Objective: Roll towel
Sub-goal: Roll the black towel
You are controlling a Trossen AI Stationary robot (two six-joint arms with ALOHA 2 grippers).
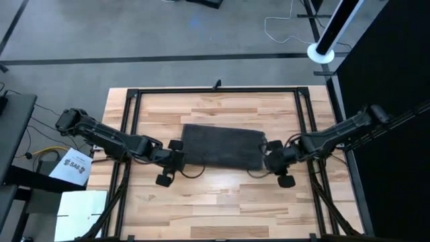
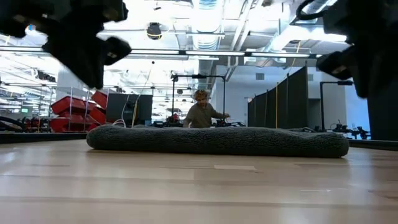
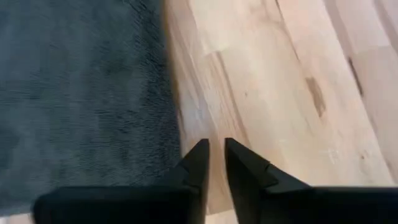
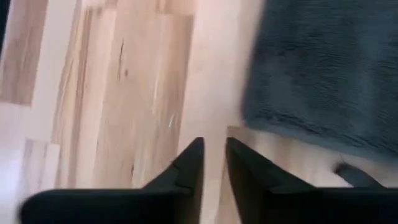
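The dark charcoal-grey towel (image 1: 222, 148) lies folded in a thick strip on the wooden table, its long side running left to right; it also shows in the low view (image 2: 217, 140). My left gripper (image 1: 176, 158) hovers just off the towel's left near corner, with its fingers shut (image 3: 216, 146) over bare wood beside the towel's edge (image 3: 81, 93). My right gripper (image 1: 269, 156) hovers just off the towel's right near corner, with its fingers shut (image 4: 214, 144) over bare wood beside the towel (image 4: 323, 68). In the low view both grippers hang above the table. The white tag does not show.
A black frame rail (image 1: 134, 121) runs around the table's top. Bare wood (image 1: 222, 202) lies between the towel and the near edge. A white paper (image 1: 75, 167) lies off the table's left side. A person (image 2: 200, 115) stands in the room beyond the far edge.
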